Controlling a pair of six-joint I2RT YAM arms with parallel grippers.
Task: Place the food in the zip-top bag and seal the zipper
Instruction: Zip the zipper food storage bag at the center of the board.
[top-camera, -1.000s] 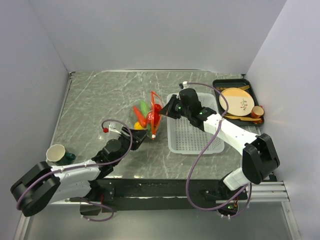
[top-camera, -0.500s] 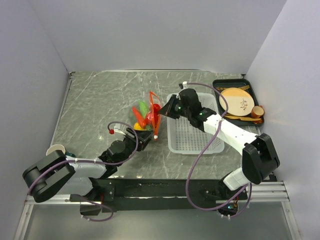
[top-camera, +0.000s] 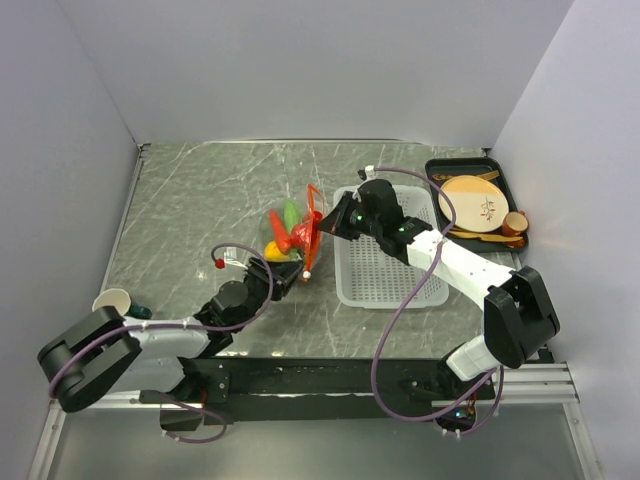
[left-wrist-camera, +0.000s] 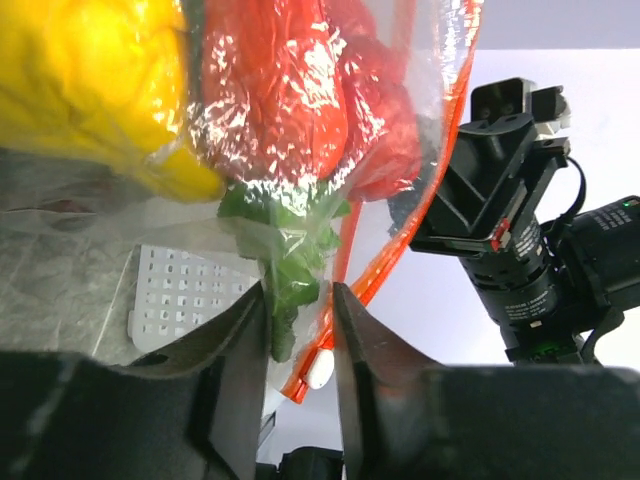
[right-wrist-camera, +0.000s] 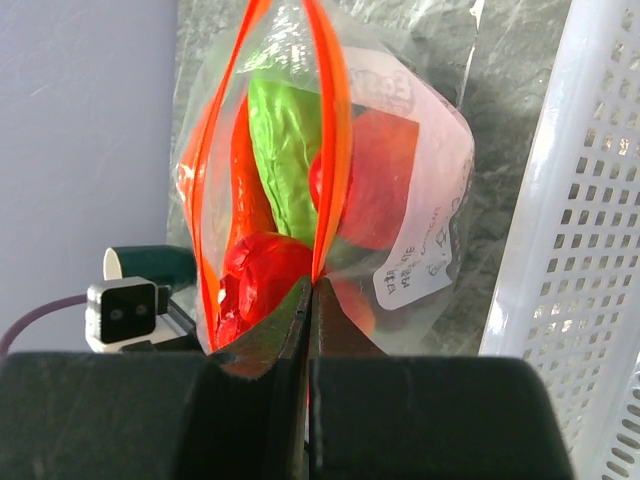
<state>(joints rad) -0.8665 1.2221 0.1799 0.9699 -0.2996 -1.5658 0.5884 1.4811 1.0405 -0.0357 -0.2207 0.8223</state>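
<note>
Dark green mug with a pale inside (top-camera: 113, 302) is sitting by the near-left corner of the desk.

Left gripper (top-camera: 288, 272) is reaching in from the near edge toward the middle of the desk. In the left wrist view its jaws are standing nearly together, pinching the lower part of the clear crinkly zip-top bag (top-camera: 285, 232), with film and a green leafy toy piece (left-wrist-camera: 290, 250) between the fingers (left-wrist-camera: 240, 340). A small white slider (left-wrist-camera: 320, 370) is hanging just beside that grip.

The bag is being held up between the two grippers near the middle of the desk. The toy food is sitting inside it: a yellow piece (left-wrist-camera: 90, 70), a red crinkle-covered piece (left-wrist-camera: 275, 90), a long green piece (right-wrist-camera: 285, 140) and an orange carrot (right-wrist-camera: 245, 190).

Right gripper (top-camera: 325, 224) is closed tight on one side of the thin orange-red zipper strip (right-wrist-camera: 335, 130), about midway along it; above the pinch the two sides of the strip are bowing apart, so the mouth is standing open.

White label (right-wrist-camera: 415, 275) on the bag is carrying dark print; too small to read.

White perforated plastic basket (top-camera: 385, 270) is lying just right of the bag. Dark tray (top-camera: 505, 175) at the far-right corner is holding a tan round wooden disc (top-camera: 472, 205) and a small brown cup (top-camera: 515, 223).
</note>
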